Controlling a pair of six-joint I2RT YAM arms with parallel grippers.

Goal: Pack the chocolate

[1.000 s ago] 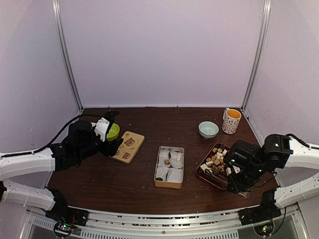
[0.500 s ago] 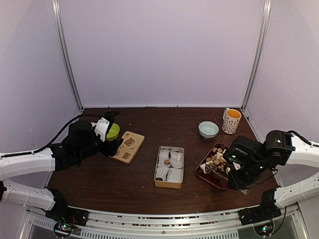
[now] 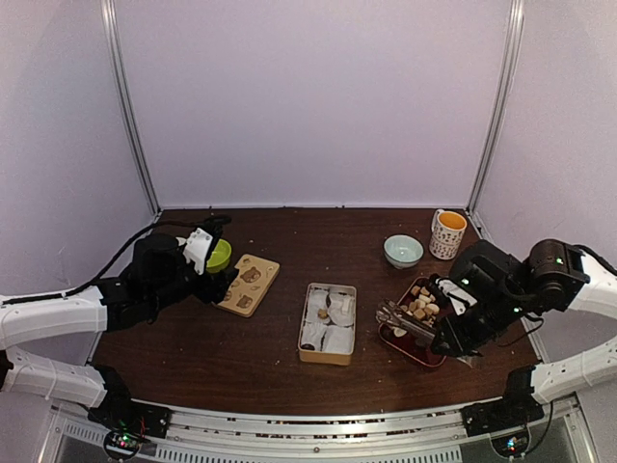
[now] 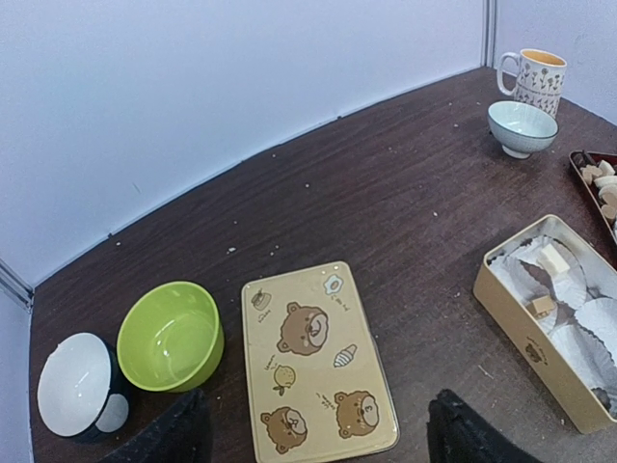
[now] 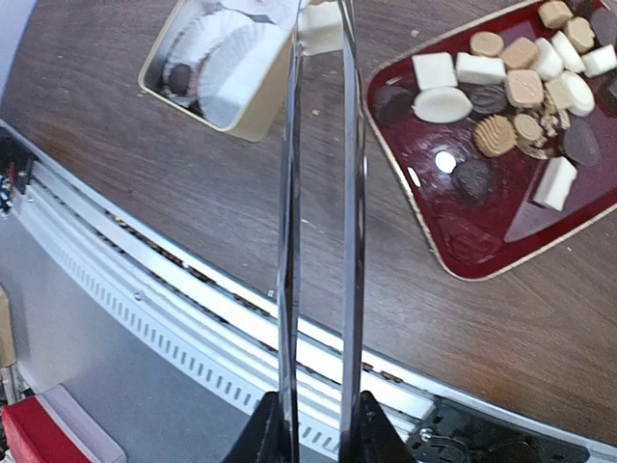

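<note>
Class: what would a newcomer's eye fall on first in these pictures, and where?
The right gripper squeezes long metal tongs pinching a white chocolate cube between the red tray of mixed chocolates, on the right, and the paper-lined tin in the middle. A bear-printed lid lies to the left.
</note>
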